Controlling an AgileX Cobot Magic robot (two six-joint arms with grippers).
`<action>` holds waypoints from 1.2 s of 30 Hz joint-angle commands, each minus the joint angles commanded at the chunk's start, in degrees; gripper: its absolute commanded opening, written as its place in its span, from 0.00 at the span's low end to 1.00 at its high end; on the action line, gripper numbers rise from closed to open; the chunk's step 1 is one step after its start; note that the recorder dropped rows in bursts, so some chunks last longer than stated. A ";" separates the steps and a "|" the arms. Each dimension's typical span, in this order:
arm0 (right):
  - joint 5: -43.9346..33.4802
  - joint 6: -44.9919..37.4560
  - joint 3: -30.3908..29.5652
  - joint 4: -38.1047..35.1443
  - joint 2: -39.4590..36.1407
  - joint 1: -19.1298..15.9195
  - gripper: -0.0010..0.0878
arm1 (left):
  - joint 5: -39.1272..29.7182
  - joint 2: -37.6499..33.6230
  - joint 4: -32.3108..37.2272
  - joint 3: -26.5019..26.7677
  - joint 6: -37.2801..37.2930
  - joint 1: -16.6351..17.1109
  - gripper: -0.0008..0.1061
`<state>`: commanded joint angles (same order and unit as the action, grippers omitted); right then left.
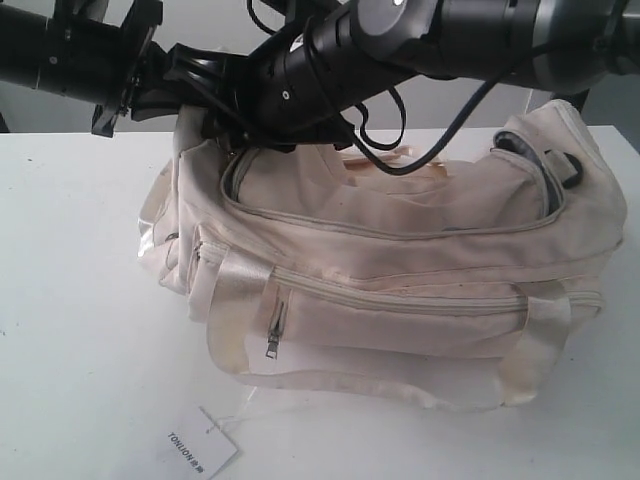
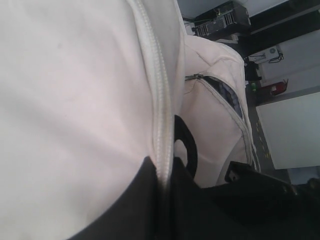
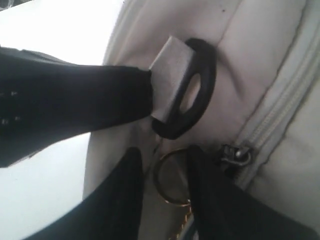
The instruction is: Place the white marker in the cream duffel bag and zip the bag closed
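Smooth white tabletop bears the soft, rumpled cream duffel bag.

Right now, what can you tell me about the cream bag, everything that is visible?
The bag is soft cream fabric with shiny handles, slumped on the white table. Its curved top zip looks open along the front; a dark gap shows at the end away from the grippers. The front pocket is zipped. The left gripper pinches the zip seam; the right gripper flanks its gold ring.
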<state>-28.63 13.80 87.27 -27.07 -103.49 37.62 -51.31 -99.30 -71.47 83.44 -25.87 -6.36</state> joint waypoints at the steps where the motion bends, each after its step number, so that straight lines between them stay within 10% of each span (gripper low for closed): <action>1: -0.02 0.00 0.00 0.00 0.00 0.00 0.24 | 0.12 0.00 0.01 0.00 -0.13 0.00 0.01; 6: -0.54 0.11 0.00 0.13 0.48 0.00 0.01 | 0.25 -0.11 0.01 0.00 -1.28 0.00 0.01; 36: -11.26 0.39 0.00 0.96 6.90 0.00 0.01 | 1.40 -0.11 2.53 0.00 -1.57 0.00 0.01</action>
<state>-39.88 14.19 87.27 -26.11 -96.59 37.62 -49.91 -99.40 -68.94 83.44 -27.44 -6.36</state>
